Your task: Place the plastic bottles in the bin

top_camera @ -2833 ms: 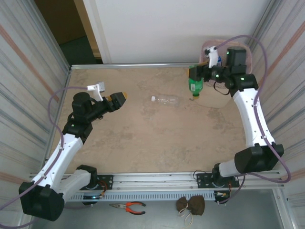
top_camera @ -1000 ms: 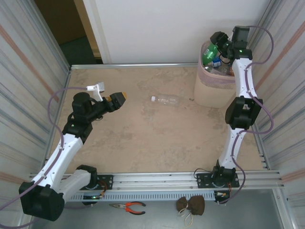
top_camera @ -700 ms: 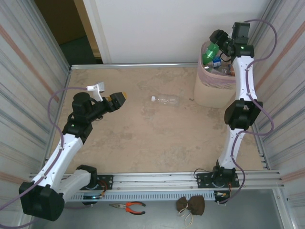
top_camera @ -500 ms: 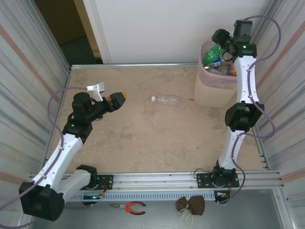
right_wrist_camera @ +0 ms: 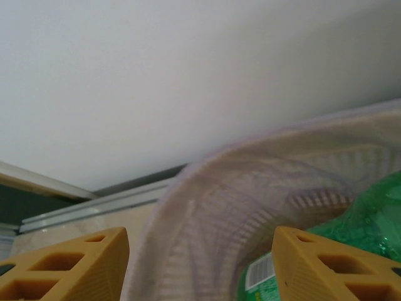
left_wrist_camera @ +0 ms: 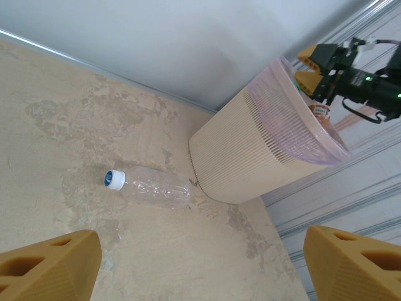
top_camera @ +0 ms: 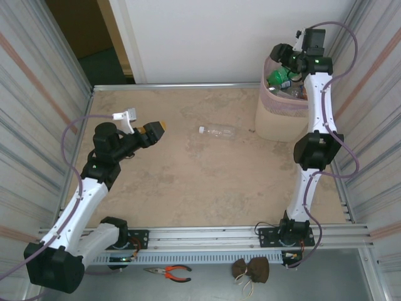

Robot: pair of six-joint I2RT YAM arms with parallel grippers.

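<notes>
The bin (top_camera: 283, 116) stands on the desk (top_camera: 188, 182) at its far right corner, against the back wall (top_camera: 207, 37). A pink liner (left_wrist_camera: 294, 122) is folded over its perforated rim.

A green bottle (top_camera: 277, 77) lies inside the bin, near the top, with its label visible in the right wrist view. A clear bottle (top_camera: 219, 132) with a blue cap (left_wrist_camera: 114, 180) lies on its side on the desk, just left of the bin base, cap pointing away from the bin.

The right fingers (right_wrist_camera: 62, 263) hang above the bin mouth. They are spread apart and grip nothing; the liner and bin interior show between them. The green bottle sits behind the right-hand finger; contact cannot be determined.

The left fingers (left_wrist_camera: 50, 266) hover over the left half of the desk, well apart from the clear bottle. They are spread wide and empty, aimed toward the bottle and bin.
</notes>
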